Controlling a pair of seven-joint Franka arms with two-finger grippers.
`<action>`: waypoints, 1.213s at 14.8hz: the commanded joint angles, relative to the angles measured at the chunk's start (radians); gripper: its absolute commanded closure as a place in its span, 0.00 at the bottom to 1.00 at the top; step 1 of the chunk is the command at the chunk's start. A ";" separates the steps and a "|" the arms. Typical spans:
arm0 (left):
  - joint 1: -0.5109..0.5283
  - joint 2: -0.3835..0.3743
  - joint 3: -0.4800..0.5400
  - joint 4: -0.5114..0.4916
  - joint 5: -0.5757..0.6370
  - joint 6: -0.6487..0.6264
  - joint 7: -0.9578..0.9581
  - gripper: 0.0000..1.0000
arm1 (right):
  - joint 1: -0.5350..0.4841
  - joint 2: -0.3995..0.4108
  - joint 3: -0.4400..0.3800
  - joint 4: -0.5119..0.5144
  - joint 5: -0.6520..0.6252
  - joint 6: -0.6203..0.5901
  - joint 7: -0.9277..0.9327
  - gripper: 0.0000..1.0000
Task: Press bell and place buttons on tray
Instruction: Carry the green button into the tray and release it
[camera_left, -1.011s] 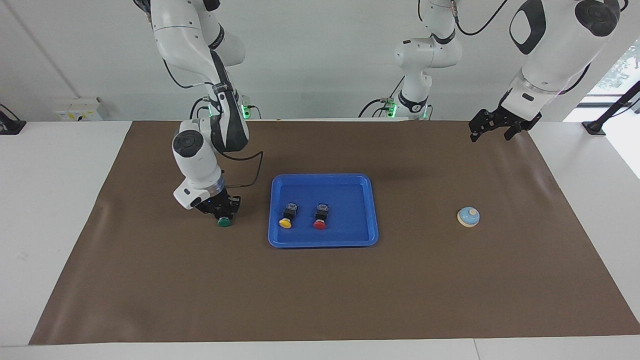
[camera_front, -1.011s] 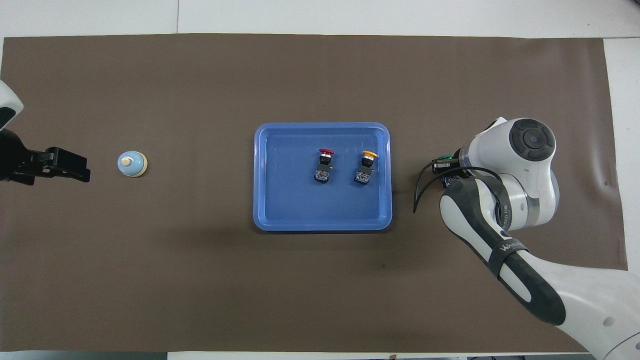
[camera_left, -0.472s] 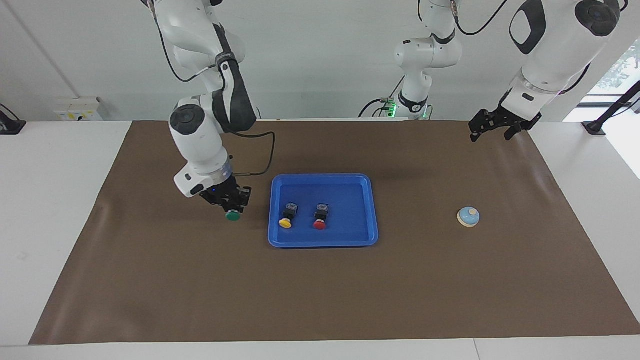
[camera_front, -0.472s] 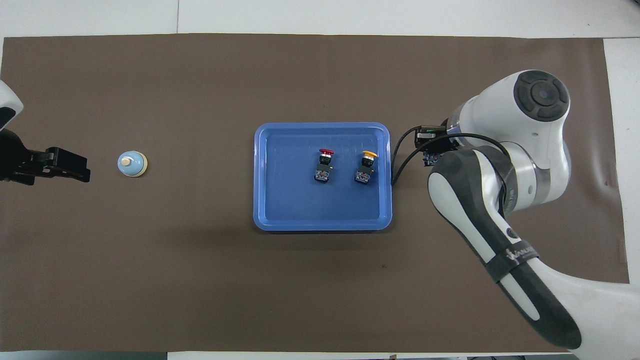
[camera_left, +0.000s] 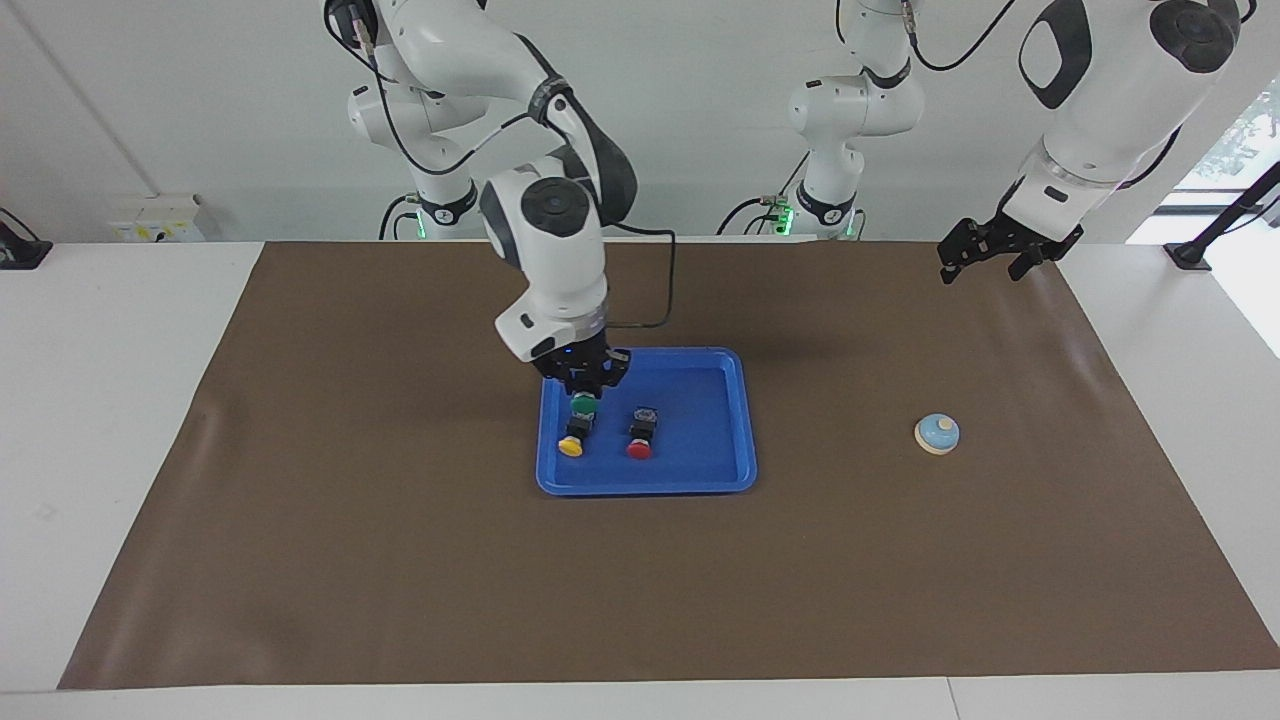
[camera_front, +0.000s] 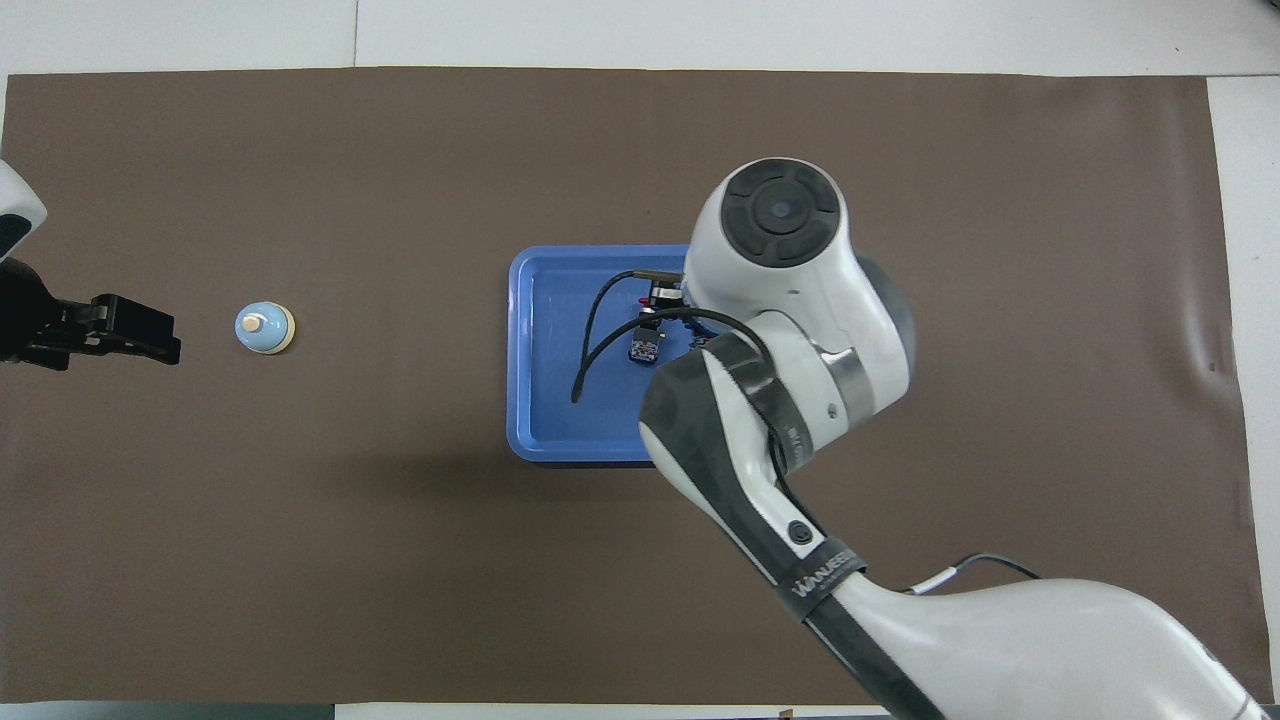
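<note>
Now the right gripper (camera_left: 585, 385), clamped on the green button (camera_left: 584, 406), hangs over the tray (camera_left: 700, 485) directly above the yellow button (camera_left: 572, 441); the bare tray floor lies toward the bell.

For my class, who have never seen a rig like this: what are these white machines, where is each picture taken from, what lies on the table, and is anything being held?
Two robot arms work at a table. One picture faces them; the other looks down from above their end. On the brown mat lie a blue tray and a bell. Yellow button and red button lie in the tray. The right gripper, shut, holds the green button over the tray. The left gripper waits, open, above the mat at the bell's end.
</note>
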 joint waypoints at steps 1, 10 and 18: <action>-0.002 -0.013 0.004 -0.002 -0.003 -0.013 0.000 0.00 | 0.057 0.117 -0.002 0.137 -0.020 -0.036 0.078 1.00; -0.002 -0.013 0.004 -0.002 -0.003 -0.013 0.000 0.00 | 0.165 0.214 0.000 0.145 -0.009 0.134 0.218 1.00; -0.002 -0.013 0.004 -0.002 -0.003 -0.013 0.000 0.00 | 0.150 0.247 -0.002 0.139 -0.017 0.189 0.217 1.00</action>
